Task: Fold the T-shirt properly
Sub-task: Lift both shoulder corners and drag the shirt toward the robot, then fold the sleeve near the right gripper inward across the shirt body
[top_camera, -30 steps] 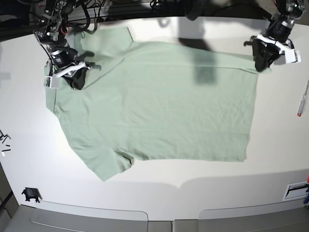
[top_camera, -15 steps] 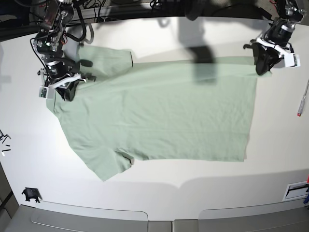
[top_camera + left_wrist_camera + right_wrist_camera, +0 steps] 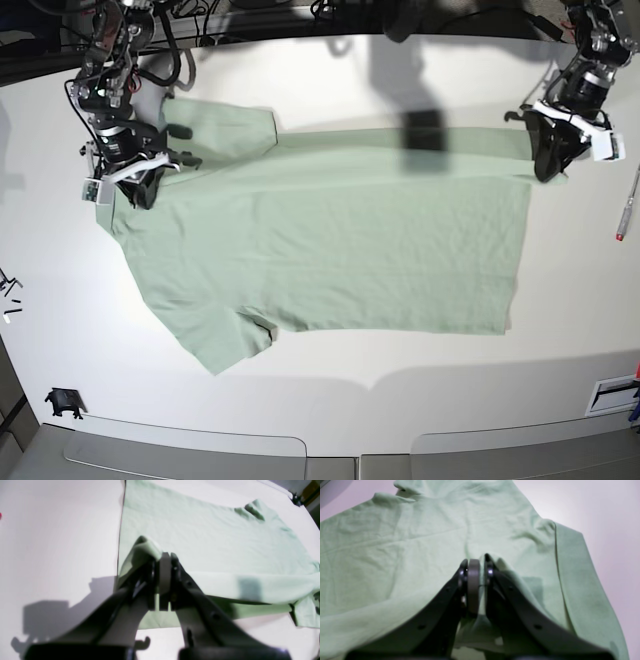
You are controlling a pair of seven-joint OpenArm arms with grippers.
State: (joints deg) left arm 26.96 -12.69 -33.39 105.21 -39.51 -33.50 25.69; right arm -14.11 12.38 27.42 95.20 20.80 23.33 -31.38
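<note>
T-shirt (image 3: 340, 250), one in number, mint-green, lies on one white bench (image 3: 250, 400), its upper edge raised between two pincers: the left pincer (image 3: 546, 178) and right pincer (image 3: 144, 204) each pinch one bunched fold.

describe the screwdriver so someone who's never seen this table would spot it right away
On the white table, look to the side nearest the left gripper. Beyond the shirt, at the table's edge, lies a thin screwdriver. Its red end, pointing toward the grey corner piece, sets it apart from the shirt.
</note>
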